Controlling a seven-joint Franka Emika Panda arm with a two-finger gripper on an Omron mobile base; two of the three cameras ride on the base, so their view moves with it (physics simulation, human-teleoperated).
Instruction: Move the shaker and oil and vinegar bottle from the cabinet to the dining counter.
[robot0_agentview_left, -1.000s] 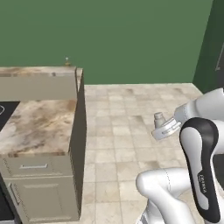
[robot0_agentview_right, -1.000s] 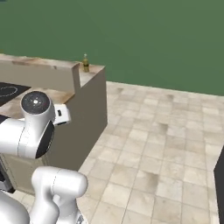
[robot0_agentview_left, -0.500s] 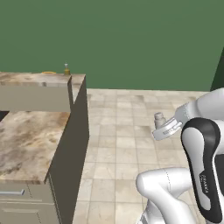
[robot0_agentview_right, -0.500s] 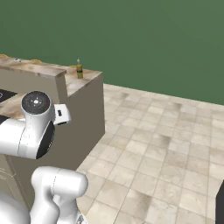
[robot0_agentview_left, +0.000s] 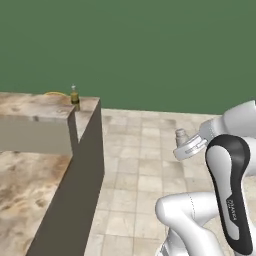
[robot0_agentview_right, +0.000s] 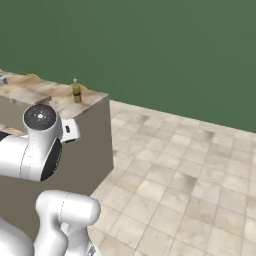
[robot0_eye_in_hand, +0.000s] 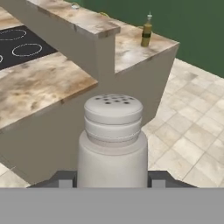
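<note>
The silver-grey shaker (robot0_eye_in_hand: 113, 140) stands upright between my fingertips, its perforated cap facing the hand camera. My gripper (robot0_eye_in_hand: 112, 181) is shut on it. From the left base view the shaker (robot0_agentview_left: 181, 136) pokes up from the gripper (robot0_agentview_left: 189, 147), held in the air over the tiled floor, well right of the dining counter (robot0_agentview_left: 35, 106). The olive-yellow oil and vinegar bottle (robot0_agentview_left: 75, 97) stands upright at the counter's near end, also seen as the bottle (robot0_agentview_right: 76, 93) (robot0_eye_in_hand: 147, 31). The cabinet is out of view.
A lower marbled worktop (robot0_eye_in_hand: 41, 83) with a black cooktop (robot0_eye_in_hand: 17, 43) lies beside the raised counter ledge (robot0_eye_in_hand: 81, 19). The counter's beige end wall (robot0_agentview_right: 92, 145) faces open tiled floor (robot0_agentview_right: 185, 180). A yellowish item (robot0_agentview_left: 52, 93) lies behind the bottle.
The base has driven, so the whole scene shifted: the counter end and bottle look closer and larger. The arm keeps the same pose, still holding the shaker.
</note>
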